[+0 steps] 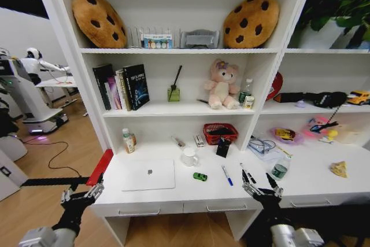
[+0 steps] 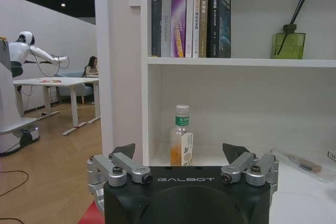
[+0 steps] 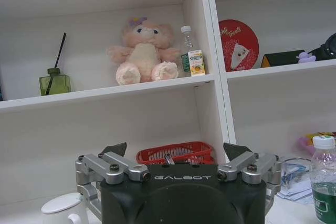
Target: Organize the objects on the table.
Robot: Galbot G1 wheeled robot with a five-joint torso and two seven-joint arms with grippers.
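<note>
Silver laptop (image 1: pixel 148 174), green toy car (image 1: pixel 200 176), and pens lie untouched beyond both wide-open, empty grippers — left gripper (image 1: pixel 82 194), right gripper (image 1: pixel 262 190) — nothing looks tidied yet.

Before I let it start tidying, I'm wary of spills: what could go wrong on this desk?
The right gripper, open, hovers at the table edge beside the black pen and a green-labelled bottle; a sweep there might topple the bottle. The small green toy car could roll off when nudged. The laptop lies flat and thin, so the open left gripper may slip on it.
</note>
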